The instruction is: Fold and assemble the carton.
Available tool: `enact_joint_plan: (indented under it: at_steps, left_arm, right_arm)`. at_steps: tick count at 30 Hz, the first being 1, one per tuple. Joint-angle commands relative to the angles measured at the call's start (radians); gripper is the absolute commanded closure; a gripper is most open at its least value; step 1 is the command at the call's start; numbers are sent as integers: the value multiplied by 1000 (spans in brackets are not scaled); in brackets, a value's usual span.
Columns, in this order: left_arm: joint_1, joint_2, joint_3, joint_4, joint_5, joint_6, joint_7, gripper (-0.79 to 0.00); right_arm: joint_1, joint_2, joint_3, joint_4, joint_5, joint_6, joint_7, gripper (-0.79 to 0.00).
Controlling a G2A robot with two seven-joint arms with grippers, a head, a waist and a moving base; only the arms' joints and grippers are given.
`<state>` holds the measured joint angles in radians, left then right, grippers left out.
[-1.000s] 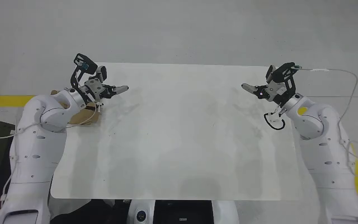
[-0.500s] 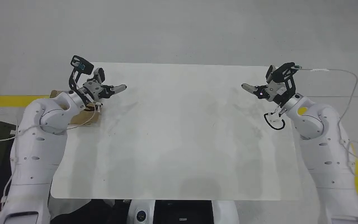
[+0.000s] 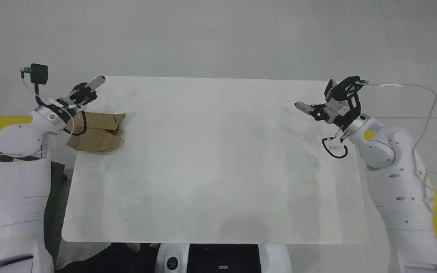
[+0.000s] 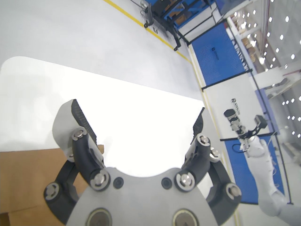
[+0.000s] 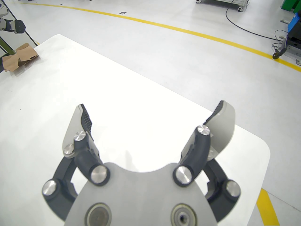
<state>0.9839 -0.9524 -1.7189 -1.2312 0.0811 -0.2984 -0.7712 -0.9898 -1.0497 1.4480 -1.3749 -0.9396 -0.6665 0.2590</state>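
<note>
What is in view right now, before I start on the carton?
carton: 1, brown, lying unassembled at the table's left edge, near the far corner
table: 1, white, rounded corners, carrying the carton
floor line: 1, yellow, curving across the grey floor beyond the table
left gripper: 1, grey and black, open and empty, above the table's far left corner, just past the carton
right gripper: 1, grey and black, open and empty, above the table's far right part, well apart from the carton
</note>
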Motion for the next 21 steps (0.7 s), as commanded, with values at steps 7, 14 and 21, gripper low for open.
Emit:
enact_joint_plan:
  at_steps: [7,14,21]
  left_arm:
    - [41,20,-124,54,-127,24,-12,-785]
    - [83,35,-216,152,-113,-5,103,-785]
    - [102,54,-289,282,-89,17,177,-785]
  right_arm:
    - [0,0,0,0,0,0,0,-785]
    - [0,0,0,0,0,0,0,-785]
    - [0,0,0,0,0,0,0,-785]
